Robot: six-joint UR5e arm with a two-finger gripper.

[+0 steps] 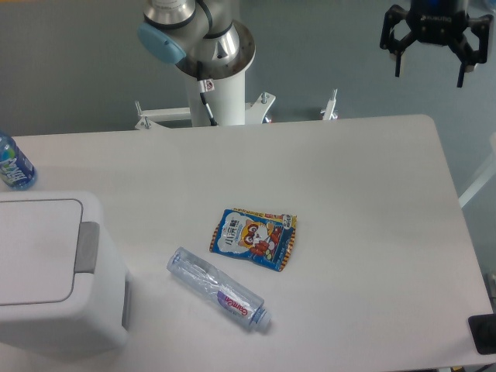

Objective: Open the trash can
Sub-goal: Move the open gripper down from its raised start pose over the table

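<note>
The trash can [54,267] is a large boxy white bin at the left front of the table. Its flat lid panel [35,249] lies shut, with the grey push tab [87,246] on its right edge. My gripper [430,71] hangs high at the top right, beyond the table's far right corner and far from the trash can. Its black fingers [397,58] are spread apart and hold nothing.
A clear plastic bottle [218,288] lies on its side near the table's middle front. A colourful snack packet [253,238] lies just behind it. A blue bottle [14,163] stands at the far left edge. The arm's base [219,85] rises behind the table [364,201].
</note>
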